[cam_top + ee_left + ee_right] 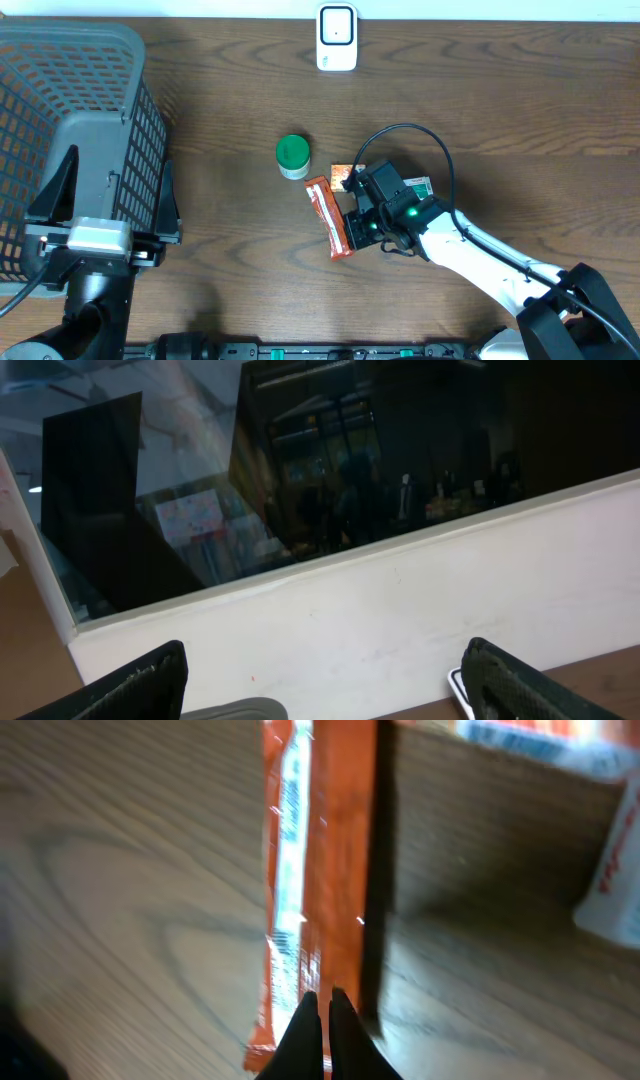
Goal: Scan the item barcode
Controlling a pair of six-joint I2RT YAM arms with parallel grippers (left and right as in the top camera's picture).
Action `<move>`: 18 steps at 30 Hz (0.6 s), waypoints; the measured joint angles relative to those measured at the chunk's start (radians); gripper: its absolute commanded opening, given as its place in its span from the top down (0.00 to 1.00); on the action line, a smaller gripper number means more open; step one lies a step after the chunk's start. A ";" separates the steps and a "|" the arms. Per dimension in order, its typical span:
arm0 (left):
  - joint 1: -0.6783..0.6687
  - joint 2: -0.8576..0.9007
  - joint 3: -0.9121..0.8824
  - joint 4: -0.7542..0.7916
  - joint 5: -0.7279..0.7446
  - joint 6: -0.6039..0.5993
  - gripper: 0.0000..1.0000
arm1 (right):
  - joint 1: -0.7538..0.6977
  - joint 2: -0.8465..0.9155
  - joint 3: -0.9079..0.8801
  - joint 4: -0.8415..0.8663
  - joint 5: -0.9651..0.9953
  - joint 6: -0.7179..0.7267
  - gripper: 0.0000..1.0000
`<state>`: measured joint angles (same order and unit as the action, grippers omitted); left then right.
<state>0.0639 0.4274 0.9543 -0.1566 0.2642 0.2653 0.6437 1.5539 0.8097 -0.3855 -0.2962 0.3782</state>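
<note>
The jaws of your right gripper (322, 1018) are pressed tight together at the end of the orange snack bar (328, 216), which lies on the table (200, 150). Your left gripper (325, 665) is spread wide, holding nothing. The bar looks thin and slippery, so it could slide out when you lift.

The basket (70, 40) fills the frame's left on the table (520, 100); the scanner (337, 38) stands top centre. The jar (292, 155) lies mid-frame, with the packet (322, 205) just lower right.
</note>
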 measured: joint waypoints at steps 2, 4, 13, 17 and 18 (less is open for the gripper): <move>0.000 0.000 0.000 0.000 0.000 0.000 0.13 | 0.001 0.000 0.000 0.022 -0.011 0.000 0.99; 0.000 0.000 0.000 0.000 0.000 0.000 0.13 | 0.001 0.000 0.000 0.042 -0.026 0.000 0.99; 0.000 0.000 0.000 0.000 0.000 0.000 0.13 | 0.002 0.004 0.000 0.051 -0.057 0.000 0.99; 0.000 0.000 0.000 0.000 0.000 0.000 0.13 | 0.019 0.063 0.000 0.055 -0.065 0.002 0.99; 0.000 0.000 0.000 0.000 0.000 0.000 0.13 | 0.021 0.087 0.000 0.055 -0.070 0.005 0.99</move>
<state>0.0639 0.4274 0.9543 -0.1566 0.2642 0.2653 0.6647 1.6409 0.8097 -0.3309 -0.3660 0.3832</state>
